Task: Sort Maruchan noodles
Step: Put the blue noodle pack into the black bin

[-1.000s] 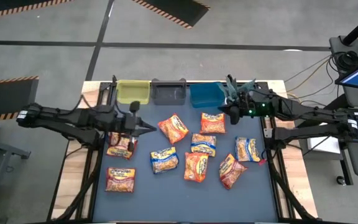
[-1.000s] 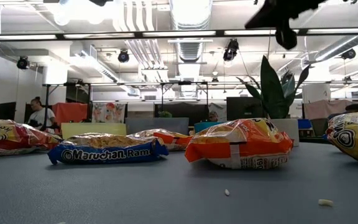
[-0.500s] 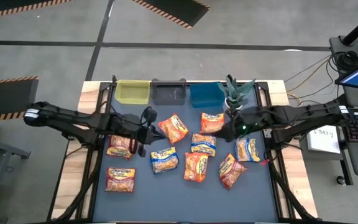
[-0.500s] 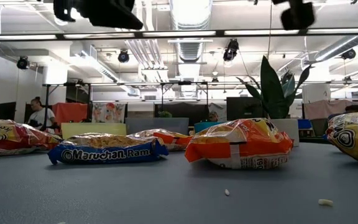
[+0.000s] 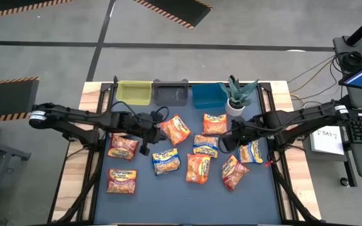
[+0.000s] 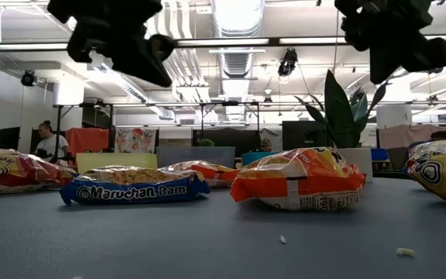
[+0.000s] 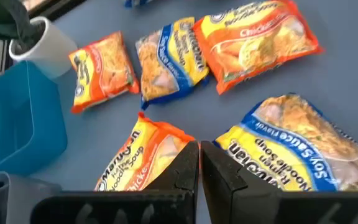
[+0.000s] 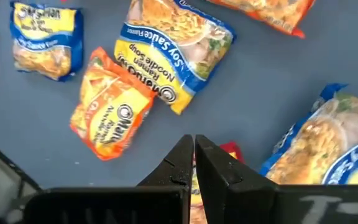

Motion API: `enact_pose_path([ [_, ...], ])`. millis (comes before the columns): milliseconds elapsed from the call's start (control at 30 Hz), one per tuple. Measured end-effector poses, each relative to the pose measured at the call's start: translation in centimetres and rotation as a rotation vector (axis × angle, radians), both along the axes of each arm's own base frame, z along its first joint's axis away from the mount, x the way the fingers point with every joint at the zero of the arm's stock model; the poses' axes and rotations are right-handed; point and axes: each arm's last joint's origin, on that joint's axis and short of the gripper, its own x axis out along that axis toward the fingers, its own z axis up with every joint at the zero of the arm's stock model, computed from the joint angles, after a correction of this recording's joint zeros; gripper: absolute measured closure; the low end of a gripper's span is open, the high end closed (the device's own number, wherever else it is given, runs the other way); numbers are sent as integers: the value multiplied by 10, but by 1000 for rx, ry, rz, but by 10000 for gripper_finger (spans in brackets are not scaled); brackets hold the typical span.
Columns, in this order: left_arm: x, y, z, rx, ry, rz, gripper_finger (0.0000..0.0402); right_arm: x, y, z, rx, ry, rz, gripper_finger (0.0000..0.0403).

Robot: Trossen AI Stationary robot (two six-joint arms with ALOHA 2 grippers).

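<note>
Both arms came down toward the packets since a second ago. Left gripper [image 5: 148, 130] now just left of the orange packet [image 5: 175, 129], fingers [image 7: 185, 168] closed, empty. Right gripper [image 5: 225, 139] just right of the yellow-and-blue packet [image 5: 205, 145], fingers [image 8: 182, 158] closed, empty. Noodles scattered on the counter [image 5: 175, 194], none in the bins [image 5: 170, 93].

Both arms are slim, black and jointed, with dark cables looping along their links. A white label band rings the left arm near the frame's left edge, and another the right arm at the right. Each wrist view shows two flat, dark, wedge-shaped fingers.
</note>
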Motion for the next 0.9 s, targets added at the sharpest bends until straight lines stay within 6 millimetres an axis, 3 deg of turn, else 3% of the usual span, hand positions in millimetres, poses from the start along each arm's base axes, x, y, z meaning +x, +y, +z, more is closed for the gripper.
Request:
enact_pose_path([
  [267, 9, 7, -10, -2, 18, 28, 402, 2, -1, -1, -68, -21, 136, 394],
  [633, 32, 7, -23, -3, 56, 26, 402, 17, 1, 0, -120, -124, 202, 394],
  [900, 35, 7, -31, -7, 105, 30, 402, 26, 0, -8, -149, -105, 228, 394],
])
